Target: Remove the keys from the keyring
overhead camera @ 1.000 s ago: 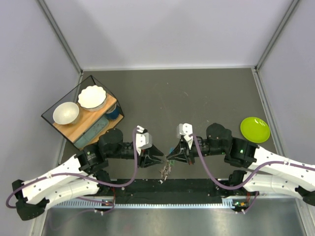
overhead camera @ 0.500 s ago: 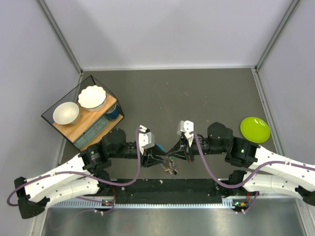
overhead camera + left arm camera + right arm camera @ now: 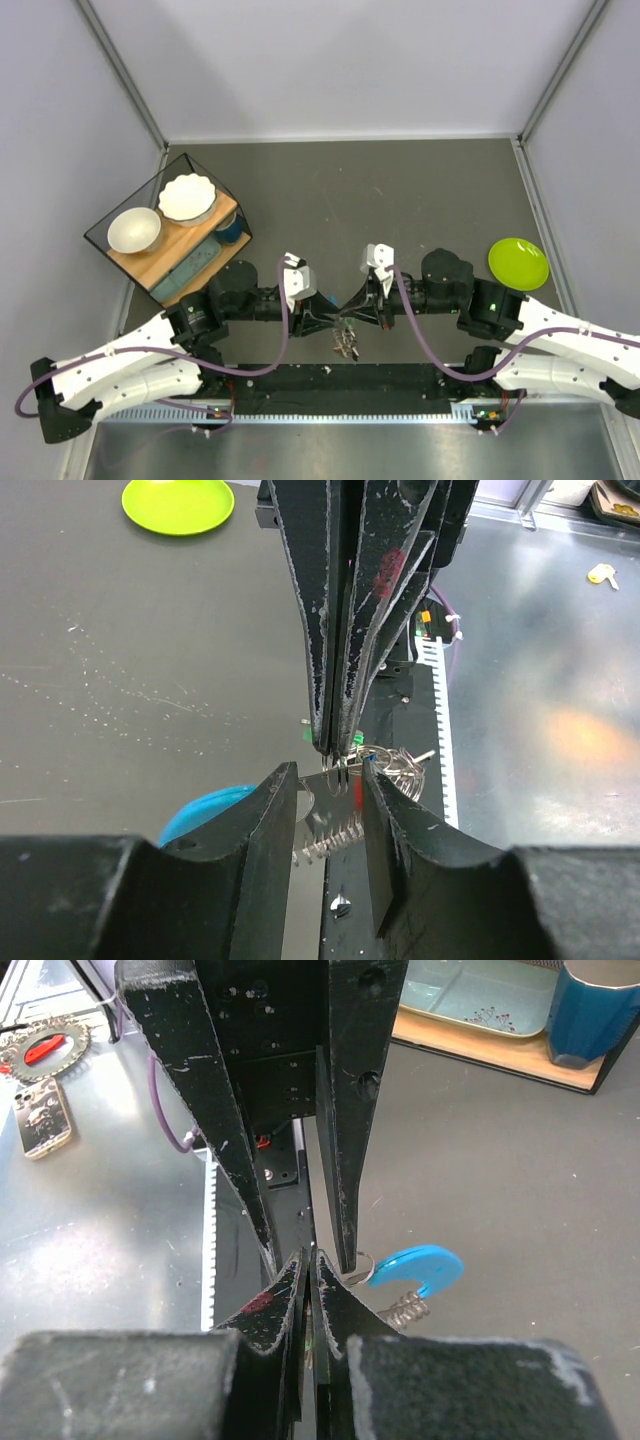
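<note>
1. Nearest my bases, just beyond the table's front edge, the keys [image 3: 346,343] sat in one small bunch under my two meeting grippers. I could not tell whether they touched the table.
2. My right gripper [image 3: 310,1257] was pinched closed on the keyring [image 3: 340,777], fingers pressed together on the thin wire loop.
3. My left gripper [image 3: 328,776] faced it tip to tip with its jaws apart. They straddled a toothed key blade [image 3: 330,837] without clamping it, and the blue key head [image 3: 205,810] lay just beside one finger.
4. I saw no key lying free of the bunch, so I judged none was off yet. The ring was held, but every key was left to work round the loop and off.
5. Farther off, the lime-green plate [image 3: 518,263] lay well apart on my right.
</note>
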Robot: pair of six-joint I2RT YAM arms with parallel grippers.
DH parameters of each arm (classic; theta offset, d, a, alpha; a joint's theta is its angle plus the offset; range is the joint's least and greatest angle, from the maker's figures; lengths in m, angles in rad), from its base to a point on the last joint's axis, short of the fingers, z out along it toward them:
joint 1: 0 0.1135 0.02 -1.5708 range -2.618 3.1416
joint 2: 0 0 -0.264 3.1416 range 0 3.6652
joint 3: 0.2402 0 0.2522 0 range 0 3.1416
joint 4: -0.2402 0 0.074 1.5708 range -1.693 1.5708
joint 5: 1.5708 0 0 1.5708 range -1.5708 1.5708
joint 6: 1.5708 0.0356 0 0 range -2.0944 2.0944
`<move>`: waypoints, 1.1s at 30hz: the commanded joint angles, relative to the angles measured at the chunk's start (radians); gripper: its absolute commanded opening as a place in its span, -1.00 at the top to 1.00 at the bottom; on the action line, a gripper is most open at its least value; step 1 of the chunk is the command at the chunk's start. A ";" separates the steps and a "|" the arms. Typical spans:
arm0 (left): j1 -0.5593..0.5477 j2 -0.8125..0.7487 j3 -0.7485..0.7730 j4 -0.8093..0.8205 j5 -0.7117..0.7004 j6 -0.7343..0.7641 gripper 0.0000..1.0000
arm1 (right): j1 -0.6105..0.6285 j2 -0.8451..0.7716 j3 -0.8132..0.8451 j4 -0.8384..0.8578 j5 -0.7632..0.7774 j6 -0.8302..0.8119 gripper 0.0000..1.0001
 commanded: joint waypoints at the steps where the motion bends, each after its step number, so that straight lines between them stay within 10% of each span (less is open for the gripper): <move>1: -0.008 0.006 -0.010 0.053 -0.003 0.001 0.25 | 0.010 -0.018 0.066 0.105 0.012 0.017 1.00; 16: -0.016 -0.002 -0.019 0.067 0.011 0.026 1.00 | 0.010 -0.034 0.041 0.130 0.020 0.037 1.00; 33: -0.016 -0.126 -0.066 0.146 -0.064 0.018 1.00 | 0.007 -0.100 -0.055 0.119 0.109 0.069 1.00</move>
